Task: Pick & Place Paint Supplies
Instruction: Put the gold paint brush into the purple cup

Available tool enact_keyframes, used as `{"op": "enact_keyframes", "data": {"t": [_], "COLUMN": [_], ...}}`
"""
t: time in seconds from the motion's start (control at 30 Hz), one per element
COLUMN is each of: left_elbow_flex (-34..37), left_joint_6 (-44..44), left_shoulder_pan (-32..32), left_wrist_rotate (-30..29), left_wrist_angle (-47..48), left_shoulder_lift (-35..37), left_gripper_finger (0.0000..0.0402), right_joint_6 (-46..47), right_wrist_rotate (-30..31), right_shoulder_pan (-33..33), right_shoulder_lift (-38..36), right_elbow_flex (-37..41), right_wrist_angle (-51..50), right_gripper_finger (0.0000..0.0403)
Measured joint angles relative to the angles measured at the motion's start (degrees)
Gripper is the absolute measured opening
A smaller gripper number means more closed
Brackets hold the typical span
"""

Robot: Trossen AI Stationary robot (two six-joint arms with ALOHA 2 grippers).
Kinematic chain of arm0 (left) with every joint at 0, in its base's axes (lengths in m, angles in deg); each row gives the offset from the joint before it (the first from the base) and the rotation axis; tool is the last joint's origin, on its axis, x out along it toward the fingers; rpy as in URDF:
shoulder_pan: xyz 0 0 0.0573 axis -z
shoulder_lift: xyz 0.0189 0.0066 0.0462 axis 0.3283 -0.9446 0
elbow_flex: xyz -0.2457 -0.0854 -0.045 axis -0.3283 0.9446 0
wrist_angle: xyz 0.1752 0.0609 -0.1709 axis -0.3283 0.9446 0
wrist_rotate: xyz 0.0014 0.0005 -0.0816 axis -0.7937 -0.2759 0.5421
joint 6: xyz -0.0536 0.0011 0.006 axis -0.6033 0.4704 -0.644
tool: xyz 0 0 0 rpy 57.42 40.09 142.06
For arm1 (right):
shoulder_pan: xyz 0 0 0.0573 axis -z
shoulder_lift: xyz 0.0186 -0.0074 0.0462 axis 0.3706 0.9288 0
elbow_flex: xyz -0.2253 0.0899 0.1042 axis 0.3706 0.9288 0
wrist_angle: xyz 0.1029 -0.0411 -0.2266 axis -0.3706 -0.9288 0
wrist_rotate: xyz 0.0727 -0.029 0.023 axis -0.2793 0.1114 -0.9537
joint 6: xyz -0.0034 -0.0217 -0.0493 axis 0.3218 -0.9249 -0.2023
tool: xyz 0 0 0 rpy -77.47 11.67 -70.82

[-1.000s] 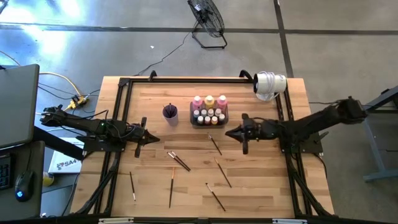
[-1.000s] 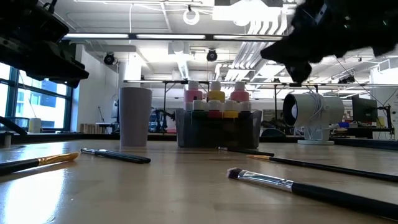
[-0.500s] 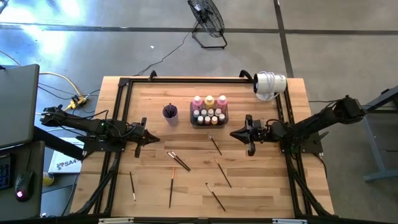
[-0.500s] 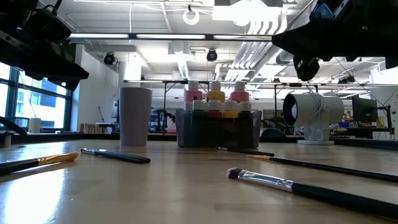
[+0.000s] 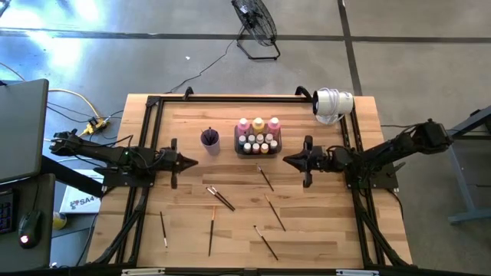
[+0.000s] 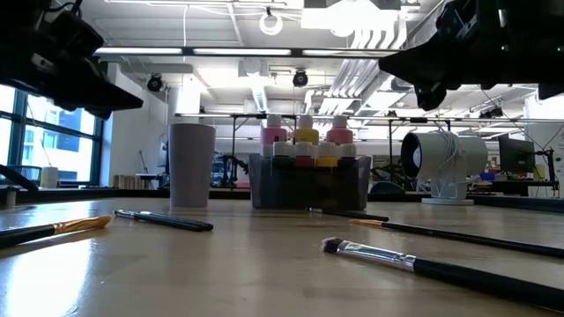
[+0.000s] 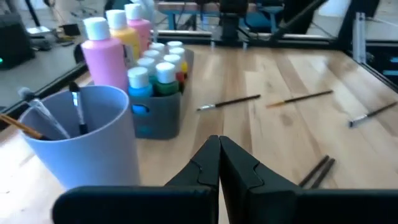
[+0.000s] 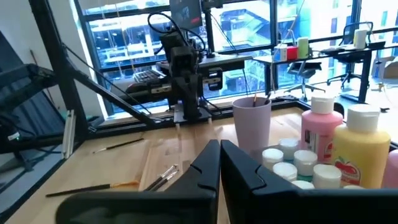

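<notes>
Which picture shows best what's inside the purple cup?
The left wrist view: the purple cup is close, with brush heads poking out. The high view shows its rim small, the low view only its side, and the right wrist view shows it farther off.

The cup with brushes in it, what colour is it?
The cup is pale purple, clearest in the left wrist view.

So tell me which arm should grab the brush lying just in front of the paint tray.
Probably the right. In the high view that brush lies nearer the right tool, which is shut and empty beside the tray. The left tool, also shut, sits farther off, below the purple cup.
</notes>
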Motion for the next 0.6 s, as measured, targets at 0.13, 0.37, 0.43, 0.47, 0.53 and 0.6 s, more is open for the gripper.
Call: {"op": "enact_keyframes", "data": {"t": [0.13, 0.37, 0.43, 0.47, 0.53, 0.6], "left_elbow_flex": [0.00, 0.00, 0.00, 0.00, 0.00, 0.00], "left_joint_6": [0.03, -3.89, -4.89, -4.97, -5.01, -5.01], "left_shoulder_pan": [0.02, 0.02, 0.02, 0.02, 0.02, 0.02], "left_wrist_rotate": [-0.40, 2.92, 4.19, 4.33, 4.32, 4.10], "left_wrist_angle": [-0.60, -0.56, -0.54, -0.52, -0.50, -0.50], "left_shoulder_lift": [0.00, 0.00, 0.00, 0.00, 0.00, 0.00], "left_gripper_finger": [0.0000, 0.0000, 0.0000, 0.0000, 0.0000, 0.0000], "right_joint_6": [-0.04, -0.41, -0.45, -0.46, 0.18, 2.42], "right_wrist_rotate": [-0.21, -0.24, -0.24, -0.24, -0.31, -2.42], "right_shoulder_pan": [0.02, 0.02, 0.02, 0.02, 0.02, 0.04], "right_shoulder_lift": [0.02, 0.04, 0.02, 0.04, 0.02, 0.04], "right_elbow_flex": [0.00, 0.00, 0.00, 0.00, 0.00, 0.00], "right_wrist_angle": [-0.75, 1.32, 1.34, 1.32, 1.30, 1.30], "right_gripper_finger": [0.0003, 0.0003, 0.0003, 0.0003, 0.0003, 0.0003]}}
